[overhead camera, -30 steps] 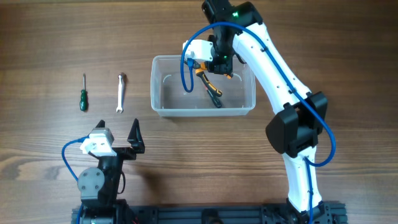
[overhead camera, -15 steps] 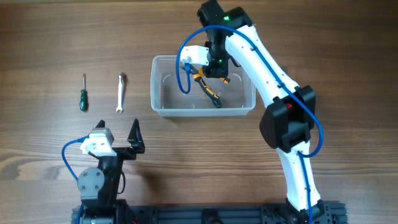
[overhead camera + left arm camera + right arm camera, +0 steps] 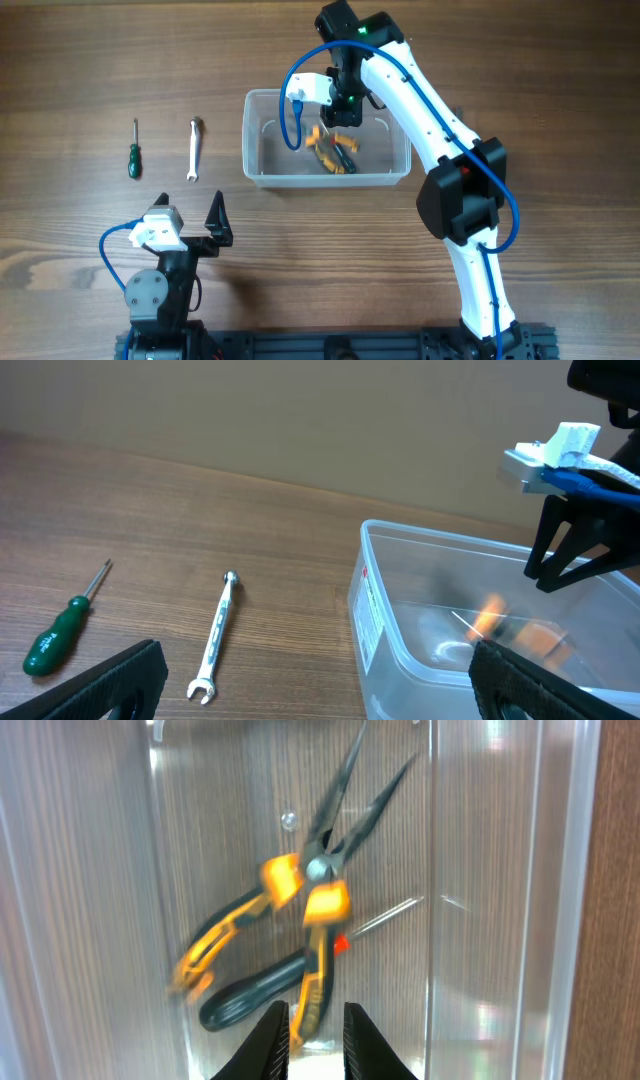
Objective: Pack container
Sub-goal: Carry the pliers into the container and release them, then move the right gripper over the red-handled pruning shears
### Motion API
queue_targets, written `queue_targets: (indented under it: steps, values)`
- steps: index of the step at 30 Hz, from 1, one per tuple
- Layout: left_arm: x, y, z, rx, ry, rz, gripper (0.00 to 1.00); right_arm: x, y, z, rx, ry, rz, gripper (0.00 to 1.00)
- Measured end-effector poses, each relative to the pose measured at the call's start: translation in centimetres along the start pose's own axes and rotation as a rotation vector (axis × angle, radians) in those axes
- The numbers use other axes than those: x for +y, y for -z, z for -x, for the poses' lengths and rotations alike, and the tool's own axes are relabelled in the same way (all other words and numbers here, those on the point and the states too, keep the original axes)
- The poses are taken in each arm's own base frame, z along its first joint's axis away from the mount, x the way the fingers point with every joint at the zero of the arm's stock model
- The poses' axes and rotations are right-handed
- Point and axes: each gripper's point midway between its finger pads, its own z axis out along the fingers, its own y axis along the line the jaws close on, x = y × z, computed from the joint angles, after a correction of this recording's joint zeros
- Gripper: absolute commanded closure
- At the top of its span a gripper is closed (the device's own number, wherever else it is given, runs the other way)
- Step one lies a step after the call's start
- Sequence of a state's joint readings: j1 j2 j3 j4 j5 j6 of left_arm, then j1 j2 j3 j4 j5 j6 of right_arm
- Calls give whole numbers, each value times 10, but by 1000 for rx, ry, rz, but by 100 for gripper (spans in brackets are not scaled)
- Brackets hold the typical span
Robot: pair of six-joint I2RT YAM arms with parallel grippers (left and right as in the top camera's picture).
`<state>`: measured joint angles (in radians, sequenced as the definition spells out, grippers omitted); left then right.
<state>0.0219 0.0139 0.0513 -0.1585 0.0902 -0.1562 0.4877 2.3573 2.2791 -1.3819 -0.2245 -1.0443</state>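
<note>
From overhead we see the orange-handled pliers (image 3: pixel 333 150), gripped a second ago, now loose inside the clear, round-cornered plastic container (image 3: pixel 300 181) on the wood-grain desk (image 3: pixel 100 60), directly beneath the right pincer (image 3: pixel 340 120). From the left wrist, the left pincer (image 3: pixel 320 695) gapes wide and empty, with the container ahead to its right. From the right wrist, the right pincer's tips stand slightly parted, gripping nothing, above the blurred pliers.

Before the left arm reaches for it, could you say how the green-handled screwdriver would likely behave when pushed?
The screwdriver looks rigid, so it probably won't flex. Its rounded handle lies on the table, so a sideways nudge may roll it. Small, likely light.
</note>
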Motion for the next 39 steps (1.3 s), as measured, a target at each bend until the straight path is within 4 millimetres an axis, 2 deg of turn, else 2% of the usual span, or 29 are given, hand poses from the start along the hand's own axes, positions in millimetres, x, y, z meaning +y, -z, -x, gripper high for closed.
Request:
queue_targets:
  steps: [5,8,13,14,17,19,20,21,23,24,27,28,31,34,37,39]
  values:
    - [0,0,0,0,0,0,0,0,0,2,-11,-10,1,85]
    - [0,0,0,0,0,0,0,-1,0,3,-15,-13,-2,91]
    - [0,0,0,0,0,0,0,-23,2,16,-70,-67,-87,93]
    - [0,0,0,0,0,0,0,-27,2,19,-83,-85,-104,86]
    - [0,0,0,0,0,0,0,-38,4,25,-116,-157,-144,57]
    - [0,0,0,0,0,0,0,-40,5,25,-121,-212,-153,32]
    - [0,0,0,0,0,0,0,-42,6,24,-116,-237,-160,13]
    - [0,0,0,0,0,0,0,-44,8,21,-106,-273,-175,0]
    - [0,0,0,0,0,0,0,-50,18,13,-82,-344,-221,0]
    - [0,0,0,0,0,0,0,-52,25,9,-73,-371,-244,0]
    - [0,0,0,0,0,0,0,-59,68,-9,-65,-469,-346,0]
    - [0,0,0,0,0,0,0,-59,96,-20,-77,-520,-394,0]
    - [0,0,0,0,0,0,0,-50,161,-50,-110,-639,-484,0]
    - [0,0,0,0,0,0,0,-27,231,-100,-139,-812,-569,0]
    - [0,0,0,0,0,0,0,0,271,-154,-131,-1023,-616,0]
    - [0,0,0,0,0,0,0,16,276,-181,-99,-1143,-599,0]
